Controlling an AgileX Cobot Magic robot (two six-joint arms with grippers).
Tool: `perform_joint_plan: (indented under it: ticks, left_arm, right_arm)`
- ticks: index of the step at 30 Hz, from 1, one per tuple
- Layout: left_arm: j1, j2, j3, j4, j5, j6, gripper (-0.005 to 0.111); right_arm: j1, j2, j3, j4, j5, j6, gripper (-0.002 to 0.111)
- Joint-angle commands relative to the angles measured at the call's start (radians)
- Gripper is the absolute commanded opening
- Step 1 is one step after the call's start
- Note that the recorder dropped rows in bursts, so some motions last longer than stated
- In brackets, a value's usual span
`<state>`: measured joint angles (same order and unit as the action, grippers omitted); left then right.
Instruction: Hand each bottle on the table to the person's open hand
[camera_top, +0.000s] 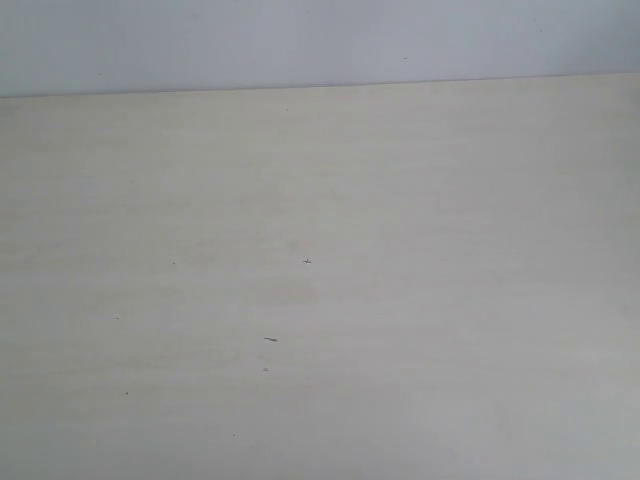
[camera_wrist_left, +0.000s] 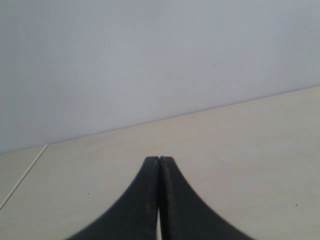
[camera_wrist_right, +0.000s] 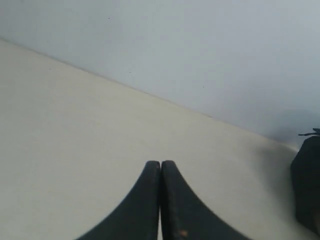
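The pale cream table (camera_top: 400, 300) fills the exterior view, with only a few tiny dark specks on it. No bottle shows in any view, and the person's open hand is out of view too. Neither arm appears in the exterior view. In the left wrist view my left gripper (camera_wrist_left: 159, 159) hovers over the table (camera_wrist_left: 250, 150) with its black fingers pressed together and nothing between them. My right gripper (camera_wrist_right: 160, 162) looks the same over the table (camera_wrist_right: 60, 140): shut and empty.
A light grey wall (camera_top: 300, 40) rises behind the table's far edge. A seam (camera_wrist_left: 24, 172) runs across the tabletop in the left wrist view. A dark object (camera_wrist_right: 307, 185) stands at the frame edge of the right wrist view, casting a shadow on the wall.
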<state>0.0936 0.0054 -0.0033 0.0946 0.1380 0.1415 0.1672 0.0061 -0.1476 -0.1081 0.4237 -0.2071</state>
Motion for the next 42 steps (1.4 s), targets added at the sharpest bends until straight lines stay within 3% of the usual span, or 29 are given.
perform_joint_plan:
  ticks: [1, 6, 8, 10, 42]
  left_arm:
    - [0.004, -0.005, 0.003, 0.001, -0.01, 0.003, 0.0]
    - [0.004, -0.005, 0.003, 0.001, -0.01, 0.003, 0.0]
    - [0.004, -0.005, 0.003, 0.001, -0.01, 0.003, 0.0]
    - [0.004, -0.005, 0.003, 0.001, -0.008, 0.003, 0.0]
    - [-0.008, -0.005, 0.003, 0.001, -0.009, 0.005, 0.0]
  right_arm:
    - [-0.024, -0.006, 0.013, 0.047, -0.115, 0.01, 0.0]
    - [-0.062, -0.006, 0.13, 0.152, -0.499, 0.1, 0.0]
    - [-0.064, -0.006, 0.148, 0.162, -0.574, 0.104, 0.0]
    - [-0.064, -0.006, 0.148, 0.141, -0.488, 0.086, 0.0]
    - [-0.062, -0.006, 0.148, 0.135, -0.462, 0.057, 0.0]
